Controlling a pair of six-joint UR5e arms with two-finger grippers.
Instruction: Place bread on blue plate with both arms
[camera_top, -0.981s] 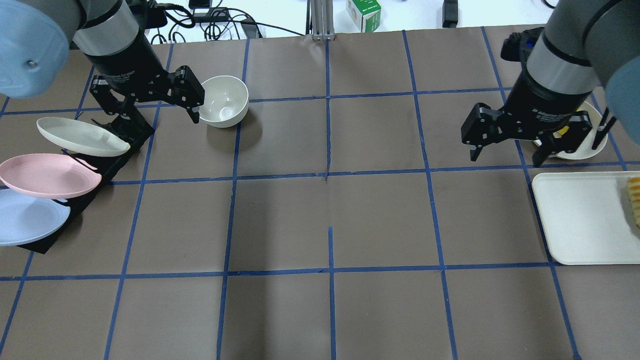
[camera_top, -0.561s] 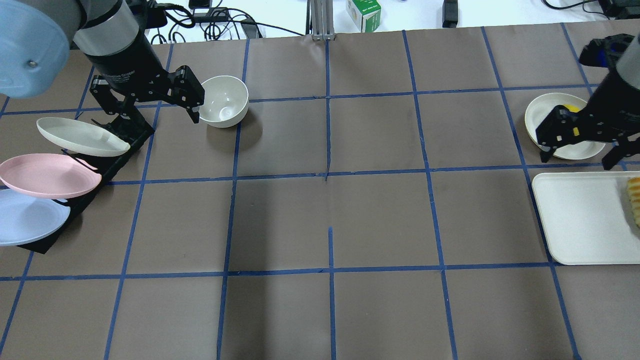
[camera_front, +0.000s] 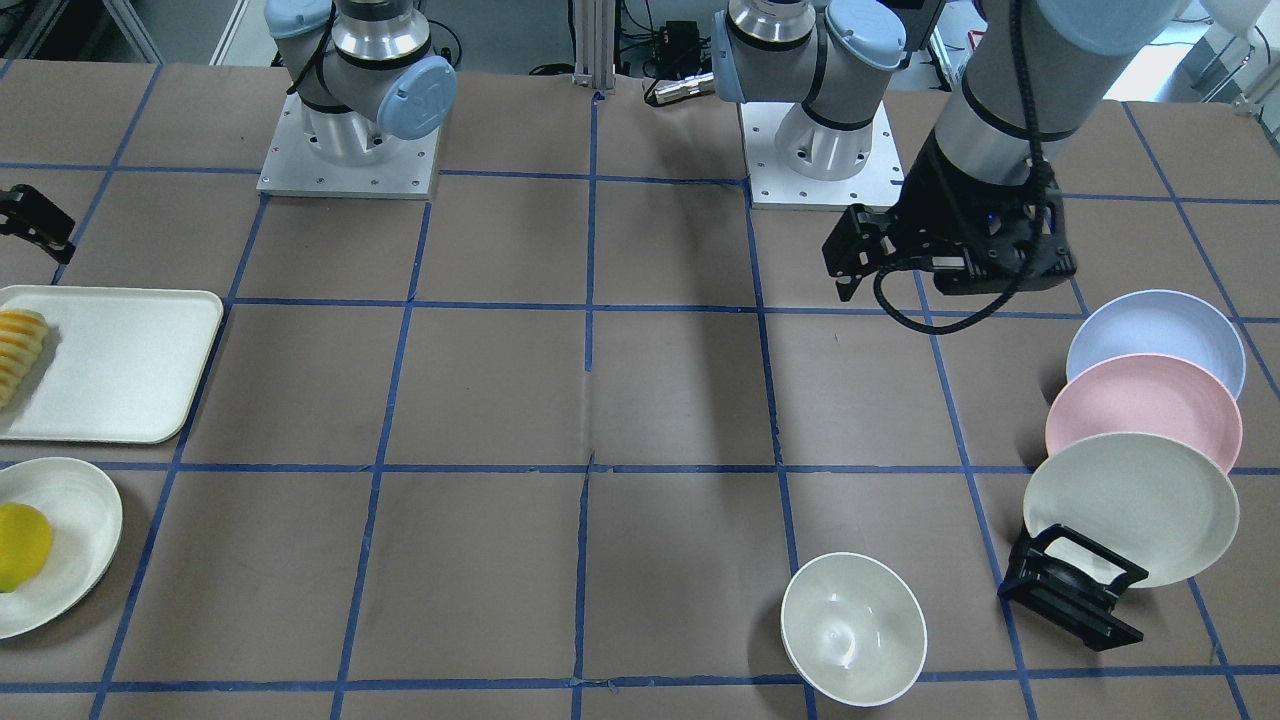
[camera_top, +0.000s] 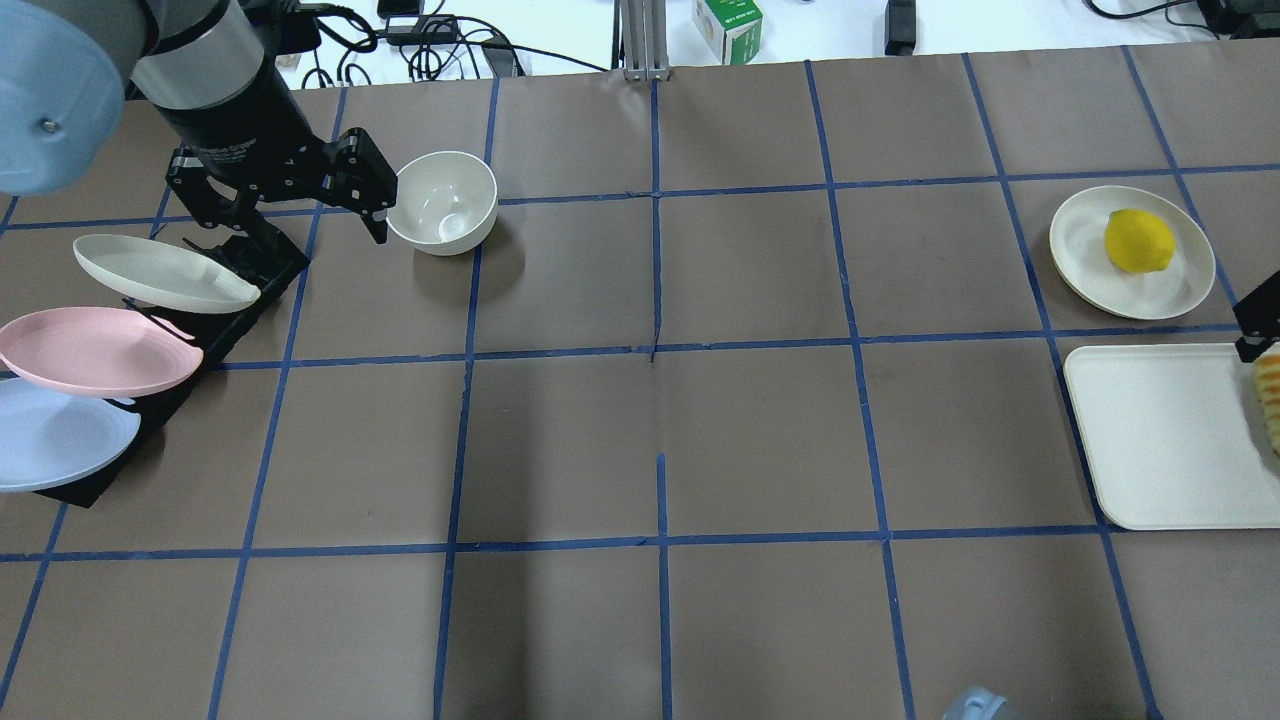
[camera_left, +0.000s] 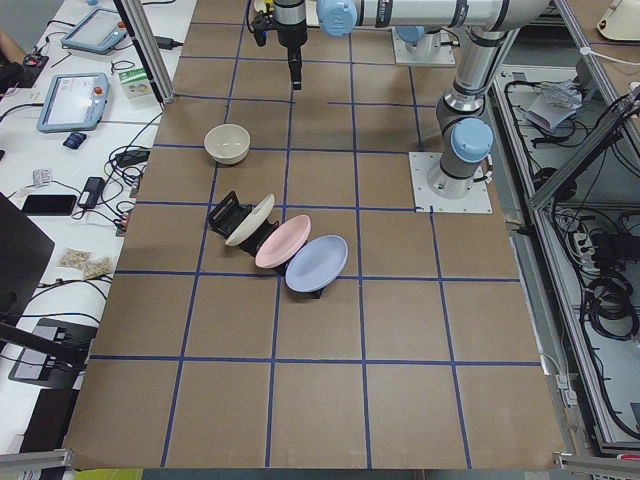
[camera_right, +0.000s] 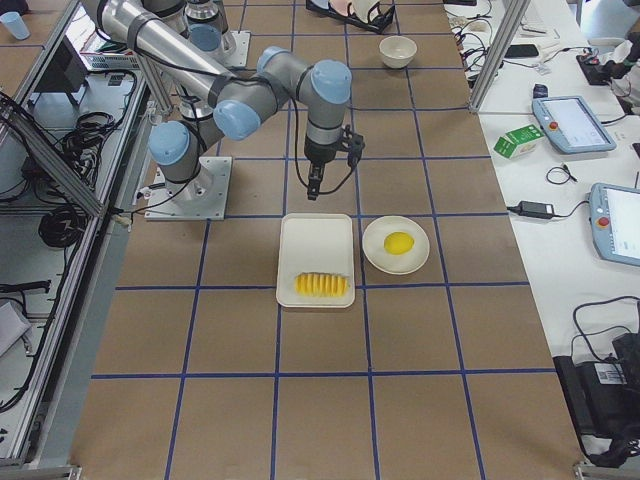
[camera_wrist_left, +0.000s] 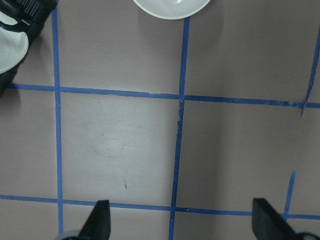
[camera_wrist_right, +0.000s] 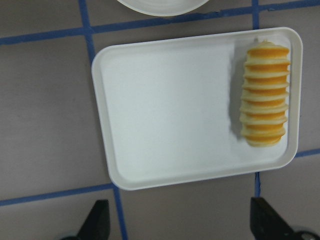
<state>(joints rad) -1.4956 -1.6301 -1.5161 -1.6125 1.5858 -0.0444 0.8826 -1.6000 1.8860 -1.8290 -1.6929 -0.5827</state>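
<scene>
Brown gridded table (camera_top: 760, 440): bread (camera_wrist_right: 265, 95) lies at the far end of the white tray (camera_wrist_right: 170, 110), ahead of my right gripper (camera_wrist_right: 180, 222), long axis crossing its jaw line. Right gripper nearer, wide open, empty. My left gripper (camera_wrist_left: 181, 220) likewise, near the racked white plate (camera_front: 1155, 330).

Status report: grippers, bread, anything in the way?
Left gripper open, right gripper open, both empty. Bread on tray, ungripped. Blue plate racked, pink plate beside it.
</scene>
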